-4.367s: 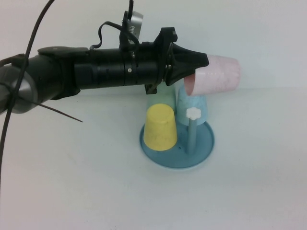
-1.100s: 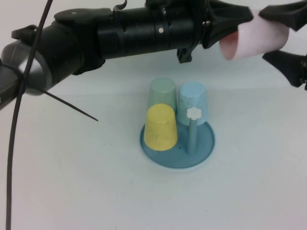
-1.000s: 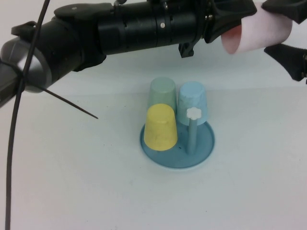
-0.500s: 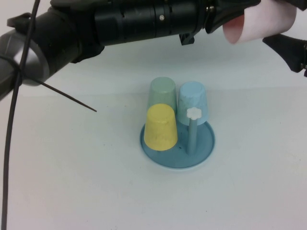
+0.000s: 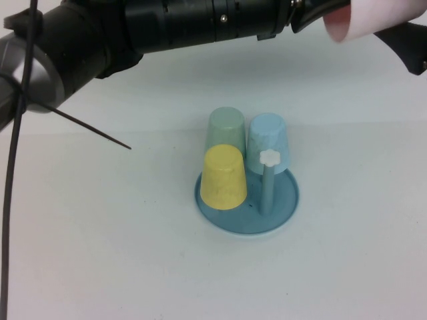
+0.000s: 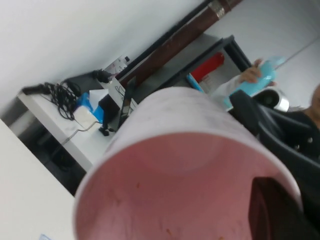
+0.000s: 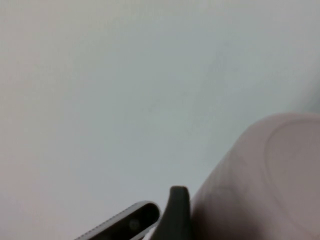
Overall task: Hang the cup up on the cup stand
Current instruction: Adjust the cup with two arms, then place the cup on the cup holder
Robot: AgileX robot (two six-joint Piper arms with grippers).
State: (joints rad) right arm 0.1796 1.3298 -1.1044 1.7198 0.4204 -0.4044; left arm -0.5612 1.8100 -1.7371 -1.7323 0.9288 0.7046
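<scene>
The pale pink cup (image 5: 363, 17) is held on its side high above the table at the top right edge of the high view. My left gripper (image 5: 325, 9) is shut on its rim, with one finger (image 6: 276, 210) inside the cup's mouth (image 6: 175, 175). My right gripper (image 5: 395, 28) reaches in from the right, open around the cup's closed end, and one finger (image 7: 175, 212) lies beside the cup's wall (image 7: 260, 180). The teal cup stand (image 5: 283, 212) sits mid-table, well below. Its post with the white flower knob (image 5: 269, 158) is bare.
A yellow cup (image 5: 222, 177), a light blue cup (image 5: 268, 141) and a pale green cup (image 5: 225, 128) sit upside down on the stand's other posts. A black cable (image 5: 13, 200) hangs along the left edge. The left arm (image 5: 167, 20) spans the top.
Both grippers and the pink cup have risen toward the top of the high view and shifted slightly right. The stand and its cups have not moved.
</scene>
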